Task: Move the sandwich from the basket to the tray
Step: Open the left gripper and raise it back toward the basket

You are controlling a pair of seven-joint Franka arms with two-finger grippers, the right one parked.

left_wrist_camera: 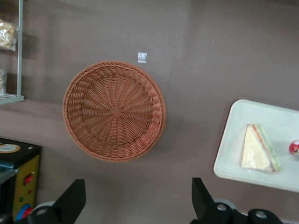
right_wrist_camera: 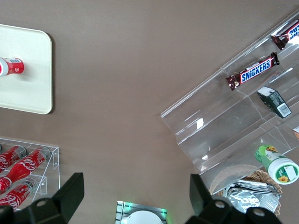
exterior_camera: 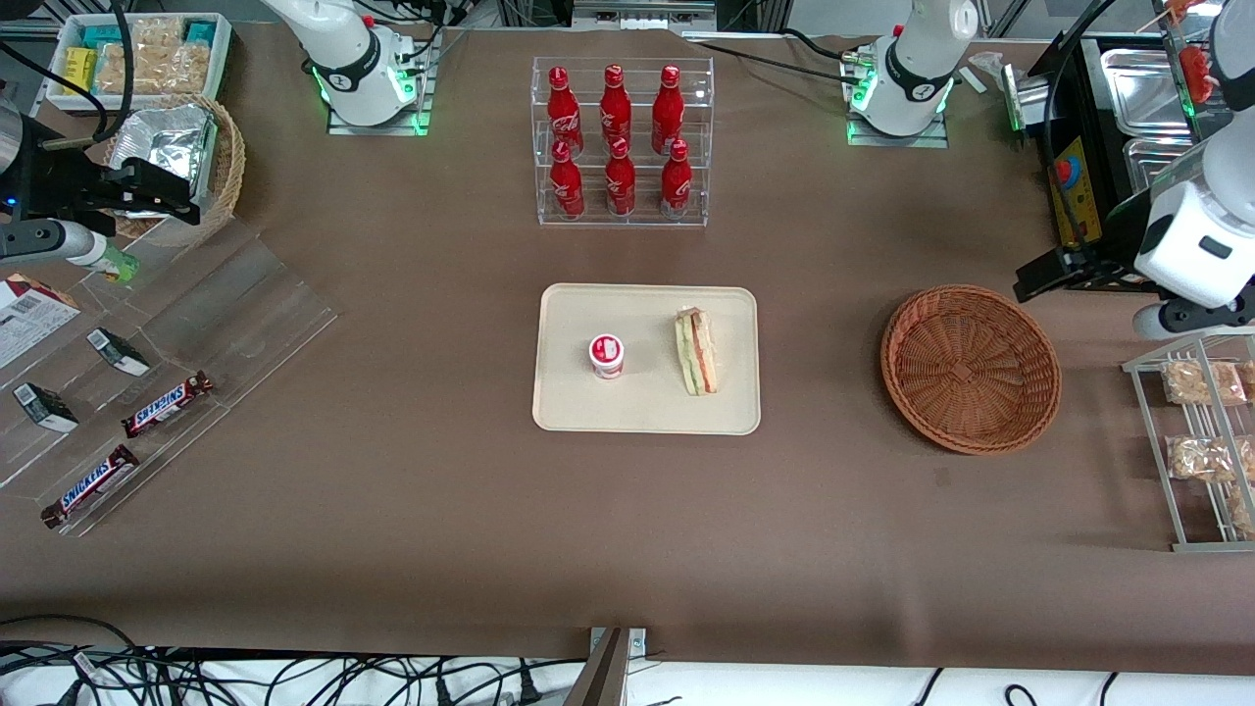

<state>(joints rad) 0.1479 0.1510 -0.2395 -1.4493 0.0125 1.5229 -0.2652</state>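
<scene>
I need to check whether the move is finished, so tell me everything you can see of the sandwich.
The sandwich is a triangular wedge of white bread with red, orange and green filling layers, apparently in clear wrap. It lies on the cream tray, beside a small red-and-white cup, apart from it. Nothing grips it: the claw hangs open above the bare table beside the empty wicker basket.

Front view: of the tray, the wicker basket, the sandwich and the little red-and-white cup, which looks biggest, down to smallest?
1. tray
2. basket, empty
3. sandwich, on the tray
4. cup, also on the tray

The gripper hangs open above the table beside the basket.
</scene>
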